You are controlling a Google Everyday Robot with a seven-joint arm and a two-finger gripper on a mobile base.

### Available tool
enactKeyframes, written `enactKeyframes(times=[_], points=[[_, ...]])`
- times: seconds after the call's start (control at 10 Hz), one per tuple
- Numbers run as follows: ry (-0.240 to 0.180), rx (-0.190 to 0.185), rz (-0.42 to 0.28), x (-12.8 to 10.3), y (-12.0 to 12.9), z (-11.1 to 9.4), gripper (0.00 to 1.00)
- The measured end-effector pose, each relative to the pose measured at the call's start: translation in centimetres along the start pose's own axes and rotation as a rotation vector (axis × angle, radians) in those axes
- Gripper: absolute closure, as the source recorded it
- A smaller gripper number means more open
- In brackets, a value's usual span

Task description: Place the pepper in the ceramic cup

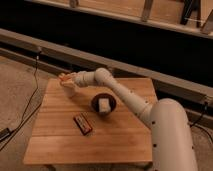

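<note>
The robot's white arm [125,97] is reaching across the light wooden table [55,145] to its far left corner, putting the gripper [69,78] directly over the small cream-white ceramic cup [69,90]. The small orange-red pepper [64,78] is sitting at the gripper's tip, just above the cup's mouth. Whether the gripper is clasping it or has released it, I cannot tell. The dark round bowl [95,100] and the flat dark rectangular object [83,124] are lying apart from the cup, out of the way.
</note>
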Motion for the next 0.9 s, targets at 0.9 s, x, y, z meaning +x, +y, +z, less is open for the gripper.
enactKeyframes(times=[0.9], points=[[0.002, 0.014, -0.008, -0.38, -0.17, -0.60, 0.20]])
